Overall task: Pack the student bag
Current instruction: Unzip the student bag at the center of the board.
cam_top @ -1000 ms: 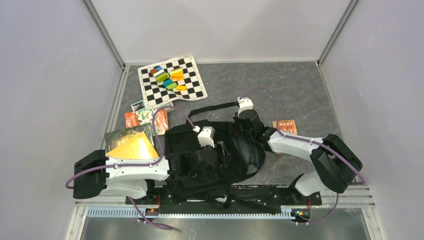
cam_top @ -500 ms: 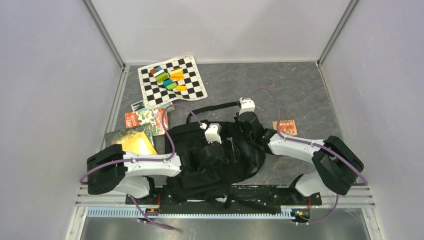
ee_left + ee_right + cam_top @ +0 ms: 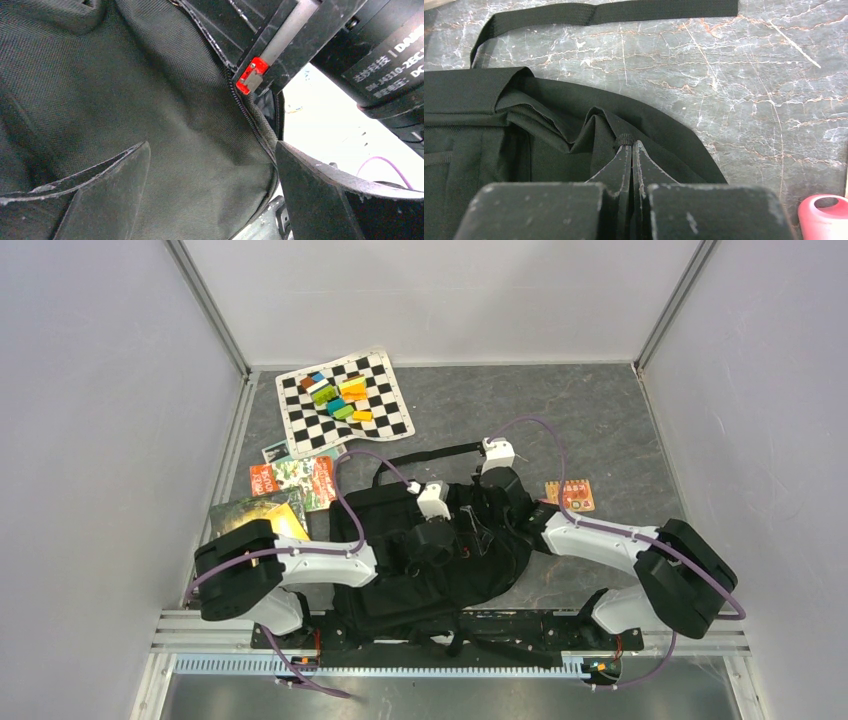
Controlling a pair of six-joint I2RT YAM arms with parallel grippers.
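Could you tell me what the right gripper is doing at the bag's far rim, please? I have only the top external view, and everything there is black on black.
Observer: In the right wrist view the right gripper is shut, and its tips appear to pinch a raised fold of the student bag at the rim.
Operator: Thank you. Is the left gripper holding anything?
Observer: No. The left wrist view shows the left gripper open, its fingers apart over the grey lining with nothing between them.

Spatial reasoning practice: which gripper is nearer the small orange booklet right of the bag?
Right. The right gripper pinches the student bag near the booklet; the left gripper, open, is at the bag's middle.
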